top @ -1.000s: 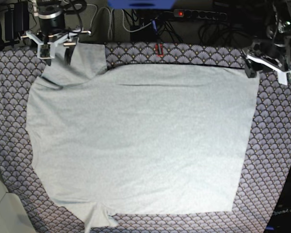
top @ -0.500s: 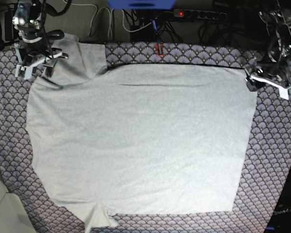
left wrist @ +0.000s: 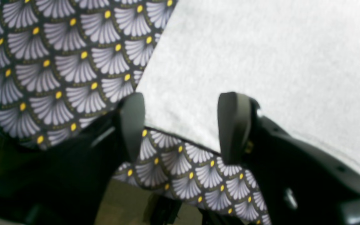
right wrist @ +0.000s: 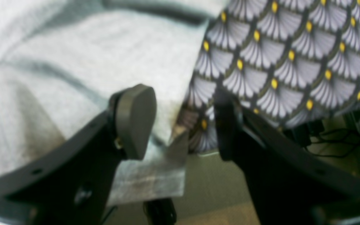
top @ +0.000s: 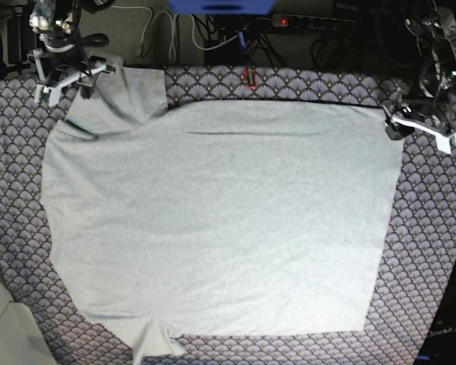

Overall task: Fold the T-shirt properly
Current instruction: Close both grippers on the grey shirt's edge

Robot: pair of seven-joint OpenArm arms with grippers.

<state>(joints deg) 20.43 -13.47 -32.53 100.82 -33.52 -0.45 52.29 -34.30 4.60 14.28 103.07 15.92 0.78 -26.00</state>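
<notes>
Flanking T-shirt (top: pixel 220 220) corners, end effectors agape.

the t-shirt (top: pixel 220 220) is soft matt grey cloth — the tablecloth (top: pixel 433 228) smooth printed fabric, fingers (left wrist: pixel 234 125) matt black plastic.

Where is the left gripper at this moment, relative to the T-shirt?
In the base view the left gripper is at the upper right, at the T-shirt's far right corner, its jaws open astride that corner above the fan-patterned tablecloth.
</notes>
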